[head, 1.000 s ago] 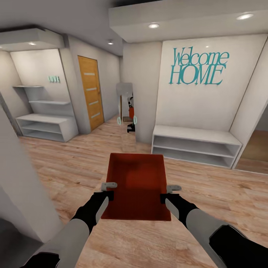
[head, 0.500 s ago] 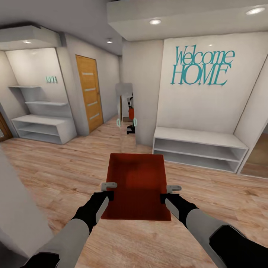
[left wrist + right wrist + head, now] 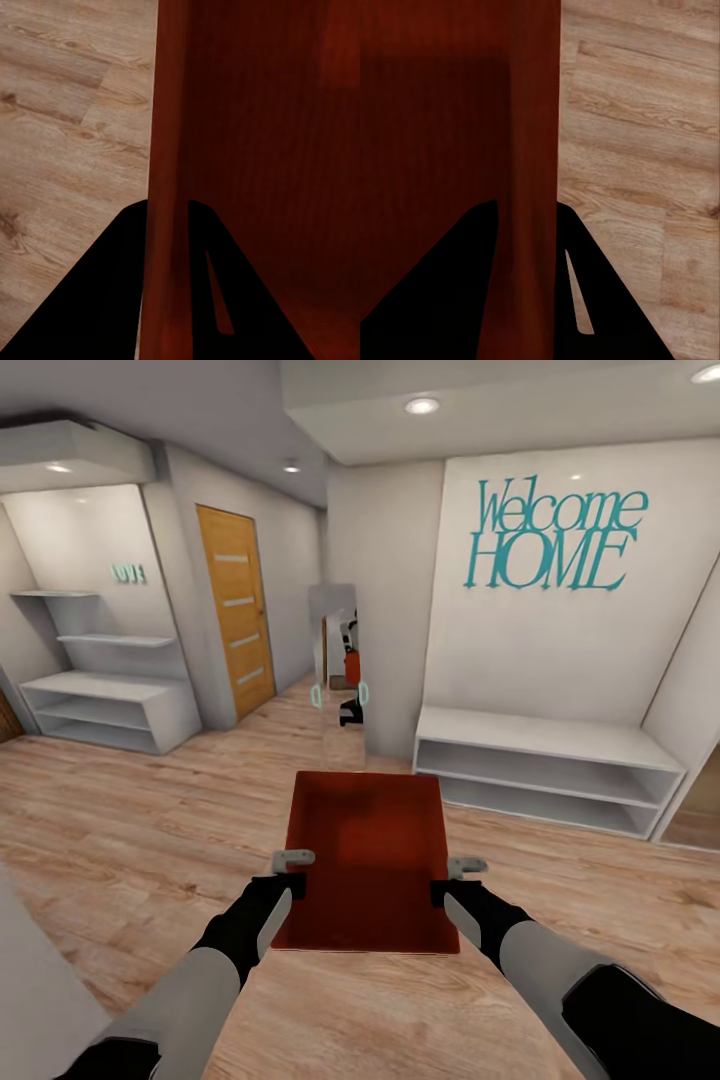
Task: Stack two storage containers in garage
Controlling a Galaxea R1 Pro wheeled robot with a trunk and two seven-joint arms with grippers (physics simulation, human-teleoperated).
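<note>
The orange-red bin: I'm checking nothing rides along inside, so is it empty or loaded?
Empty. The head view looks straight into the orange-red bin and shows only its bare bottom and walls.

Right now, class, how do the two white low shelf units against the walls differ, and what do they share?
The left shelf unit stands by the wooden door with two floating shelves above; the right shelf unit sits under the "Welcome HOME" lettering with bare wall above. The right unit appears longer. Both are white, open-fronted, on wood flooring.

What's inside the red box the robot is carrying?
The storage container looks empty: only its bare red bottom and walls show. The corners nearest the robot are hard to see, and its underside is hidden.
</note>
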